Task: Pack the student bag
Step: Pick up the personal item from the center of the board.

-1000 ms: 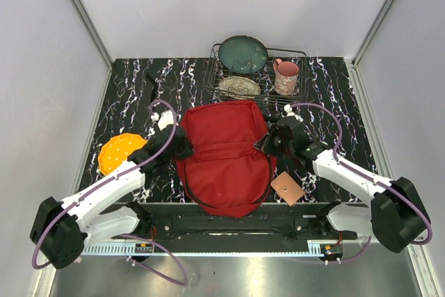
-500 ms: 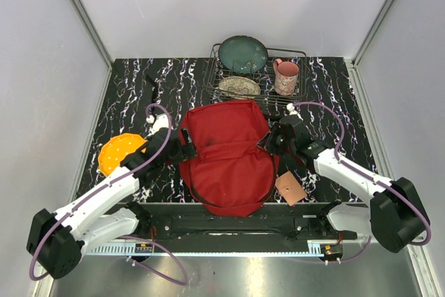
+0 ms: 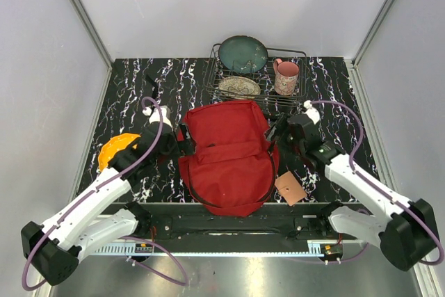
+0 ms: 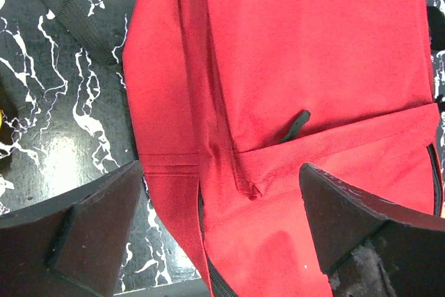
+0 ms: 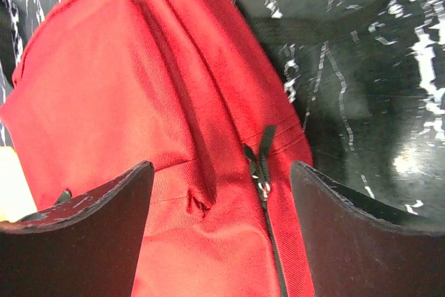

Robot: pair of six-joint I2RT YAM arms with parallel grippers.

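Left fingers spread wide over the student bag's left edge, gripping nothing! Right fingers just as wide at its right edge, empty too. The bag lies flat between both sets, soft and red, and a pocket seam crosses under the left fingers. A black zip pull sits between the right fingers. Outside the left fingers is open marbled bench, with an orange disc nearby. Beyond both sets, the wire rack crowds the bag's far edge. A brown card lies nearside of the right fingers.
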